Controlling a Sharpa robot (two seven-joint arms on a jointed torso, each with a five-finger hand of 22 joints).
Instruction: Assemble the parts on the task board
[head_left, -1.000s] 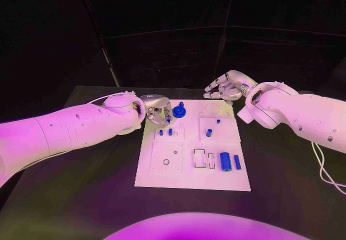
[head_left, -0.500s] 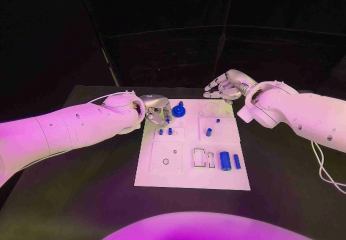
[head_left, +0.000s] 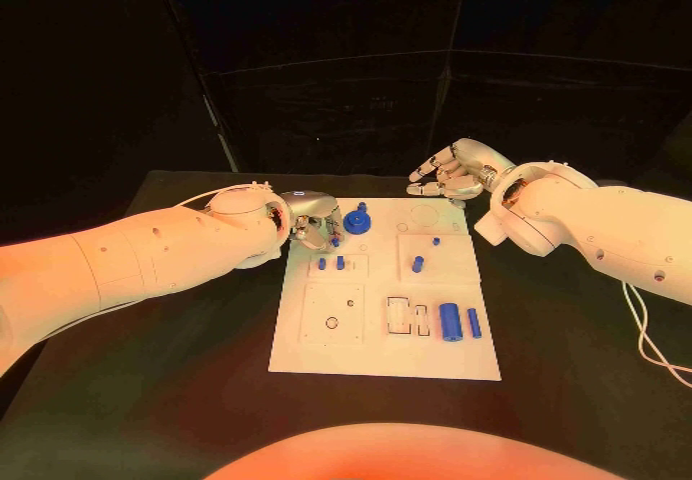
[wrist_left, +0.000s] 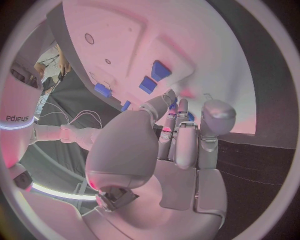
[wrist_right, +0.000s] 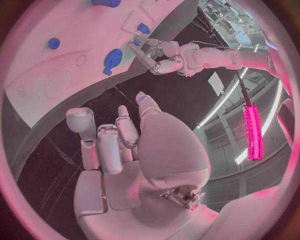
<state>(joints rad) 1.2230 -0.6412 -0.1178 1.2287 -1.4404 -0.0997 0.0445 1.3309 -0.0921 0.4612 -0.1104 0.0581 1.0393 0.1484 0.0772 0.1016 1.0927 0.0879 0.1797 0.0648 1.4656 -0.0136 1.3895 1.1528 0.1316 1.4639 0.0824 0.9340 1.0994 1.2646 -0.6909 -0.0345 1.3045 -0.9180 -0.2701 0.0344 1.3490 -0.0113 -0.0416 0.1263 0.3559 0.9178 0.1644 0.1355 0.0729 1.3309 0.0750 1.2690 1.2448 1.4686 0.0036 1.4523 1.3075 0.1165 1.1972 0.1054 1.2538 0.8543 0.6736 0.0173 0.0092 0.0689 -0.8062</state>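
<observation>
Black table (head_left: 173, 330), white board (head_left: 332, 355) lying flat in the middle of it, both arms reaching in from the sides.

Left hand (head_left: 310, 222) down at the far left corner of the board, fingers bunched together with the tips right on the surface. Bit of blue (head_left: 335, 240) peeking out at those tips. Could be a small part pinched there, could be one just sitting in its hole, honestly can't tell from either angle. Probably parked there to seat or pick something at that corner, right beside the round blue knob (head_left: 358, 222).

Right hand (head_left: 451, 170) up off the table past the far edge of the board, fingers loosely spread and holding nothing. Looks like waiting out of the way so as not to crowd the left one.

Counted the blue stuff, leaving out that bit at the fingertips:
- one round blue knob at the far end
- two short pegs (head_left: 322, 265) side by side on the left
- one single peg (head_left: 418, 265) on the right half
- one tiny stud (head_left: 436, 241) just beyond it
- one fat cylinder (head_left: 450, 322) and one thin rod (head_left: 473, 322) lying next to each other near the front right

So seven in all. Also two empty rectangular slots (head_left: 398, 316) beside the cylinder and two round holes (head_left: 332, 323) on the left plate, so plenty left to do, at a guess.
</observation>
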